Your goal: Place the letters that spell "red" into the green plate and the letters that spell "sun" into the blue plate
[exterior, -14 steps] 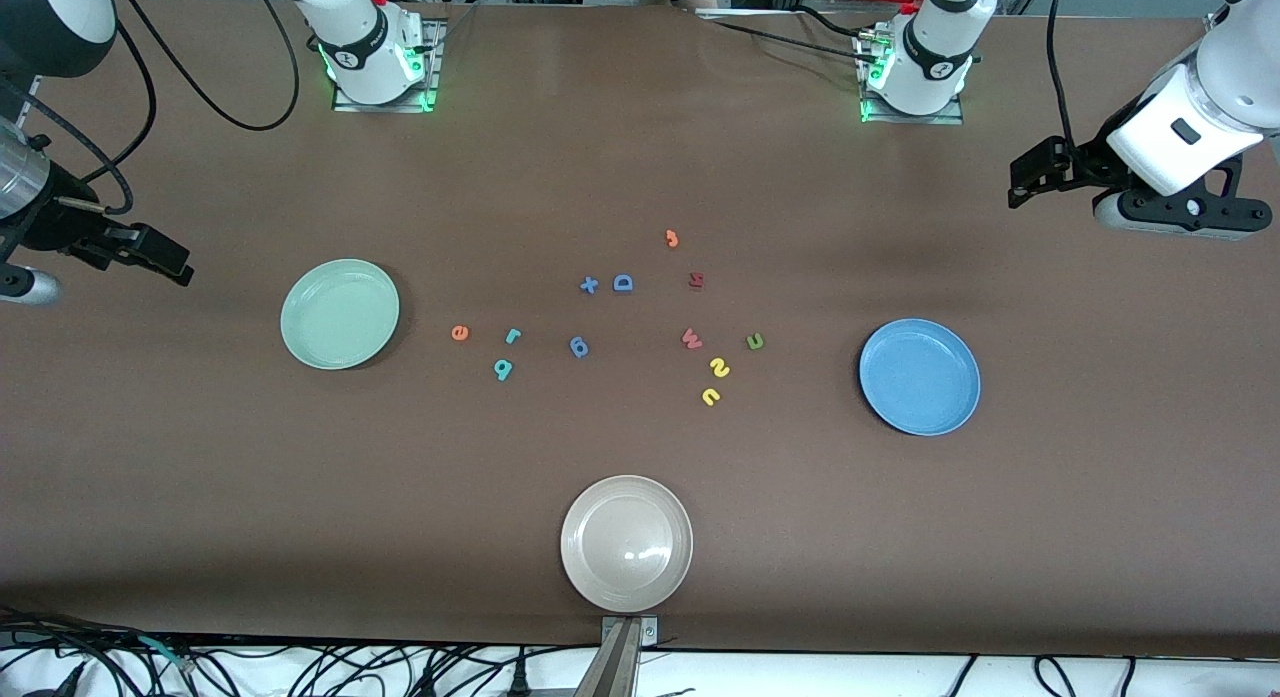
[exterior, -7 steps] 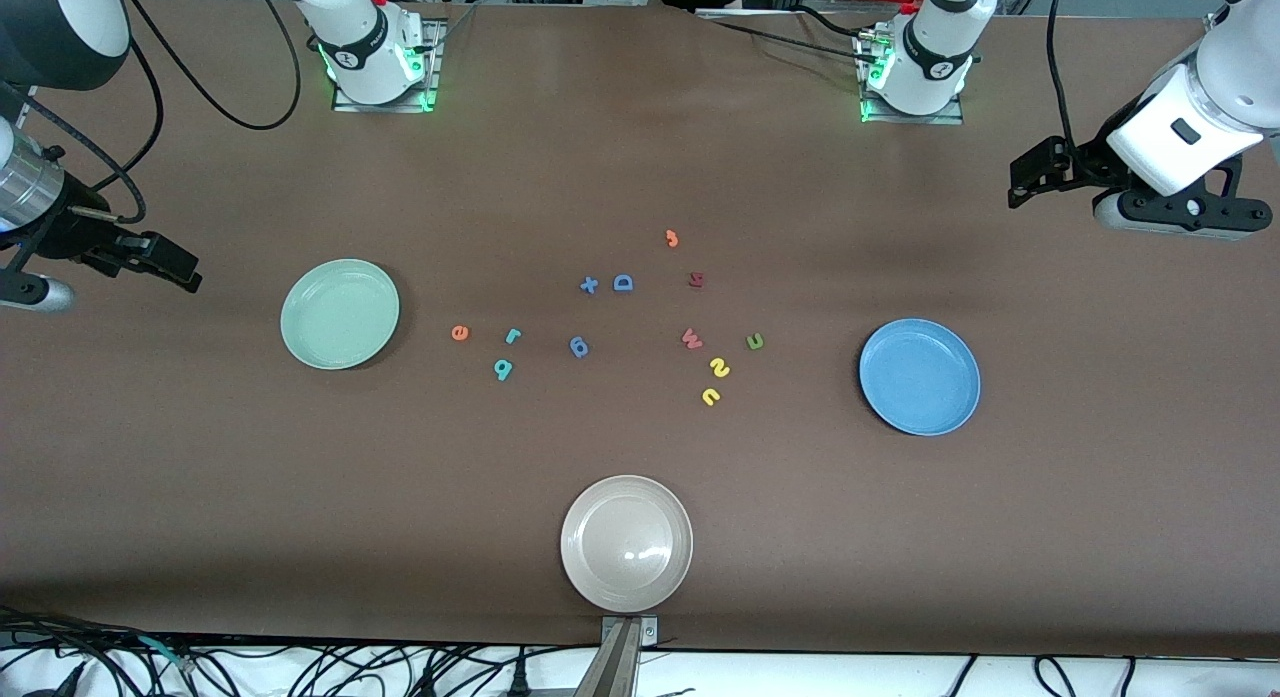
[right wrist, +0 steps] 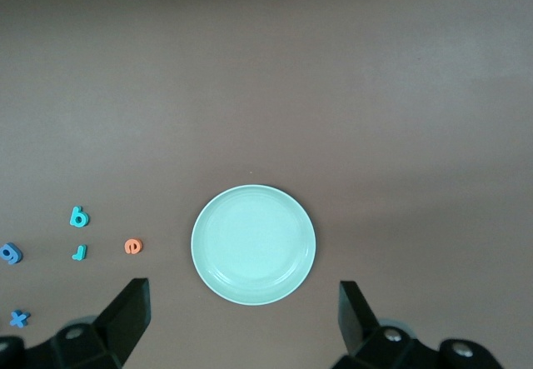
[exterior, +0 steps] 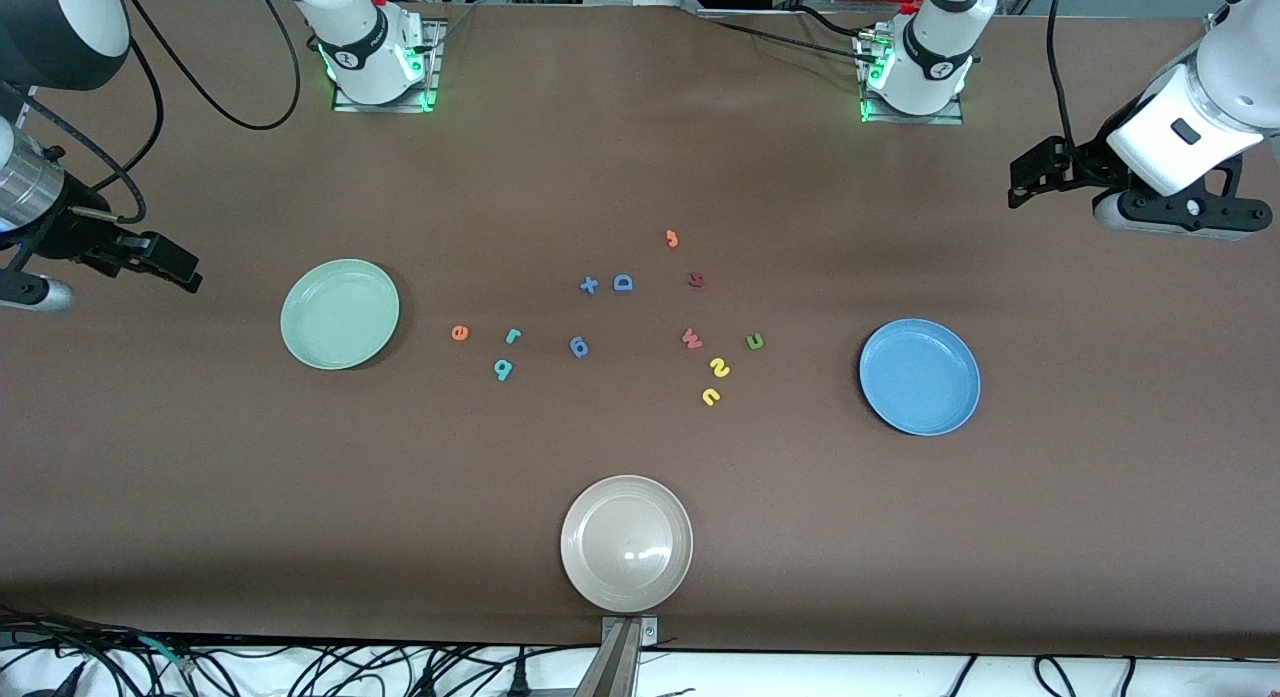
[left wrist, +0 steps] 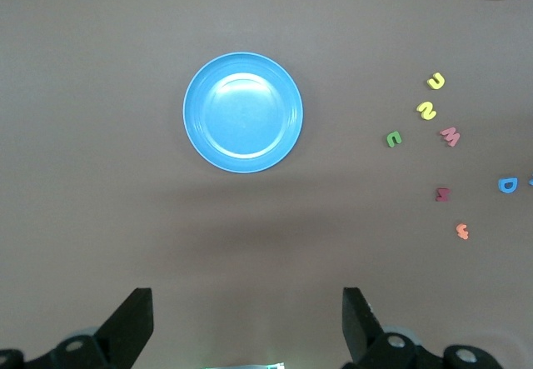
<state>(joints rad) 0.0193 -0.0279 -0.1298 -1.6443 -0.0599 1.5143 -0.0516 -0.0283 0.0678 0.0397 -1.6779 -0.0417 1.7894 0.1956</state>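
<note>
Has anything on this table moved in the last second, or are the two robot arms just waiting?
Only the right gripper moved: it shifted slightly toward the green plate, mostly in the first half second, then held. It is open and holds nothing. The left gripper waits, open, at its own end of the table. The foam letters, the blue plate and the beige plate stayed put.

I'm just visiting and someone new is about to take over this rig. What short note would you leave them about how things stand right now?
Left gripper: open, holds nothing, up over the table's left-arm end.
Right gripper: open, holds nothing, up over the right-arm end.
Orange e, teal r and teal b lie on the table beside the green plate.
Yellow s, yellow u and green n lie toward the blue plate.
Done: nothing, both plates bare.
Left: all six letters.
</note>
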